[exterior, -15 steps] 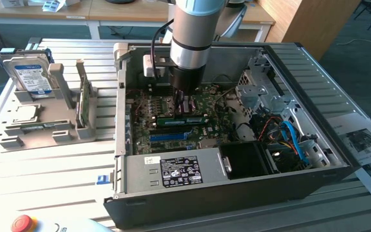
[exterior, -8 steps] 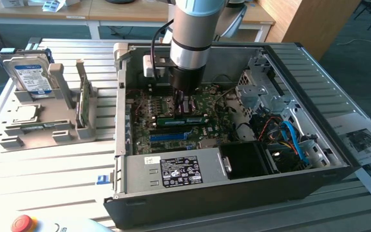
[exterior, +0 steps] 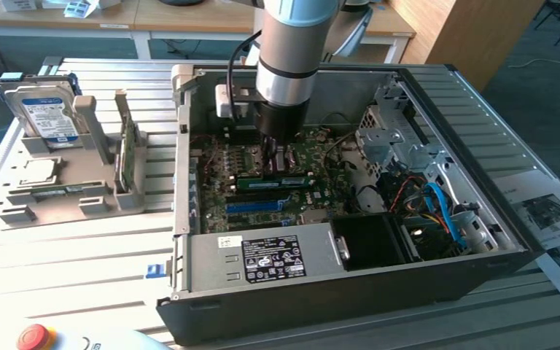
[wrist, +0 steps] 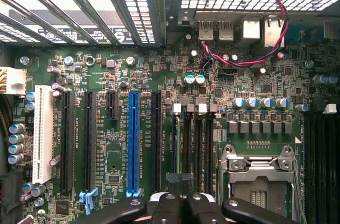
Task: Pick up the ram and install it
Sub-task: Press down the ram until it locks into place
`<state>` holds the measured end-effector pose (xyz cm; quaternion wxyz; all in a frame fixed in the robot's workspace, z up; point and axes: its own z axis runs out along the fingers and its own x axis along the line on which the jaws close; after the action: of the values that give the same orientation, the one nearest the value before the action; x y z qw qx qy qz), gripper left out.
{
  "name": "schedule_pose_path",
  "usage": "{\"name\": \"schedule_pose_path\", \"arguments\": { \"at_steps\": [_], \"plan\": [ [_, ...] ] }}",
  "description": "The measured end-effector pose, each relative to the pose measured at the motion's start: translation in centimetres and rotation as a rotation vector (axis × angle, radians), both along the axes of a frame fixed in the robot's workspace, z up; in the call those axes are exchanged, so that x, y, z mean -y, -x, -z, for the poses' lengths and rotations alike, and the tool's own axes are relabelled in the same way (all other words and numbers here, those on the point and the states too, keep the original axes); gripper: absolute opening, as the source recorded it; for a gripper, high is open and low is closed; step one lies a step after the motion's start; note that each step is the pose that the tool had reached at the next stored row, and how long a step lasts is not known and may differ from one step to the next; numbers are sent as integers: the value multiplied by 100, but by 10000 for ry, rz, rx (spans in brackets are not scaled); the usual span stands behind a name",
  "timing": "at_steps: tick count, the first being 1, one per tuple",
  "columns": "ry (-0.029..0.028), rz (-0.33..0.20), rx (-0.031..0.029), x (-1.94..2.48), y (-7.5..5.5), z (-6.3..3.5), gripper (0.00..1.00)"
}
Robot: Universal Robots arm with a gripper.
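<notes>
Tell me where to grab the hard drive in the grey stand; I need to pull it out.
Grip the hard drive by its upper edge, pinching its two broad faces, from straight above. It stands upright, lower part seated in the grey stand, leaving only the top free.

silver arm (exterior: 288, 44), black hand (wrist: 179, 209), black cable (exterior: 238, 51)

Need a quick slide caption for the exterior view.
Gripper shut, lowered inside the open computer case over the motherboard.
</notes>
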<state>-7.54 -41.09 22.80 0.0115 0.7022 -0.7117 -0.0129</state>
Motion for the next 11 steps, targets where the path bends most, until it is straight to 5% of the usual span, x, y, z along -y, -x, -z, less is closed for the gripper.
{"name": "schedule_pose_path", "arguments": {
  "at_steps": [11],
  "plan": [
    [0,1,0,1,0,28,11]
  ]
}}
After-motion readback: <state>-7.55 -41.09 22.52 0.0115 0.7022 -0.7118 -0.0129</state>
